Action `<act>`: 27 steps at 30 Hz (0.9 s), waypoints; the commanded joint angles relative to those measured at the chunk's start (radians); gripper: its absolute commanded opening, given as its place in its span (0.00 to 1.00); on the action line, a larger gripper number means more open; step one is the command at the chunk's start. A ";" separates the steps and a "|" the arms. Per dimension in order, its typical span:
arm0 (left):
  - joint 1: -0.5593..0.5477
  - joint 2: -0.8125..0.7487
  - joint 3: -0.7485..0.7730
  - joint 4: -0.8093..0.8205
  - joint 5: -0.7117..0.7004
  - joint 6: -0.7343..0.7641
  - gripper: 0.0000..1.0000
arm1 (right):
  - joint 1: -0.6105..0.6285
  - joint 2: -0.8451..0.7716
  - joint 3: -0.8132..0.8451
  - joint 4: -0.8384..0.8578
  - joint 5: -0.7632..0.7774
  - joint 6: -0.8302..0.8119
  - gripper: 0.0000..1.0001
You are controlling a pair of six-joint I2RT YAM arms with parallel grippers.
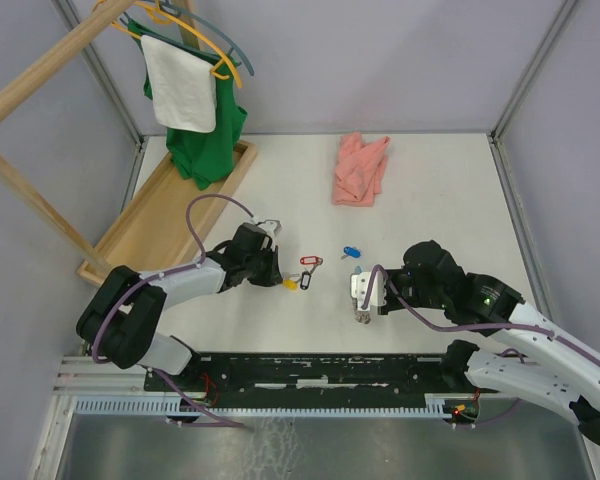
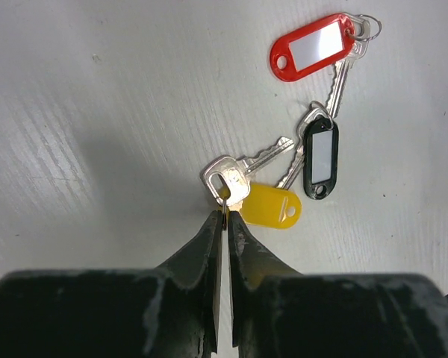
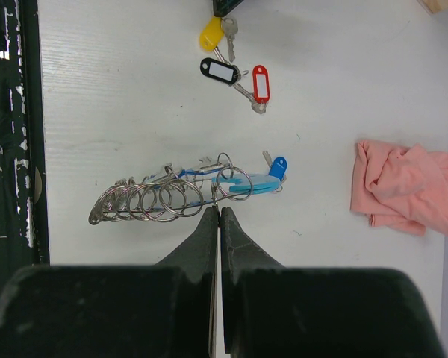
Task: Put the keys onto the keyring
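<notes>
My left gripper [image 2: 224,216] is shut on the small ring of the yellow-tagged key [image 2: 272,205], whose silver key [image 2: 228,177] lies on the table. The red-tagged key [image 2: 313,46] and the black-tagged key [image 2: 321,156] lie just beyond it. In the top view the left gripper [image 1: 278,275] is beside the yellow tag [image 1: 291,284]. My right gripper [image 3: 218,209] is shut on the keyring [image 3: 157,198], a loop strung with several silver rings and a light-blue tag [image 3: 257,183]. A blue-tagged key [image 3: 278,168] lies by that tag. From above, the right gripper [image 1: 363,297] hides most of the keyring.
A pink cloth [image 1: 360,168] lies at the back middle. A wooden tray [image 1: 150,225] sits at the left under a wooden rack with a green shirt [image 1: 205,145] and white towel [image 1: 180,85] on hangers. A black rail [image 1: 320,370] runs along the near edge.
</notes>
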 commanded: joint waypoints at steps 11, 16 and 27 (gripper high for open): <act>0.003 0.034 0.030 0.032 0.029 -0.018 0.03 | 0.004 -0.014 0.005 0.059 -0.002 0.010 0.01; 0.001 0.013 0.027 0.041 0.037 0.030 0.03 | 0.006 -0.015 0.007 0.057 0.001 0.010 0.01; -0.005 -0.268 -0.041 0.145 0.056 0.216 0.03 | 0.005 -0.003 0.036 0.038 0.017 0.013 0.01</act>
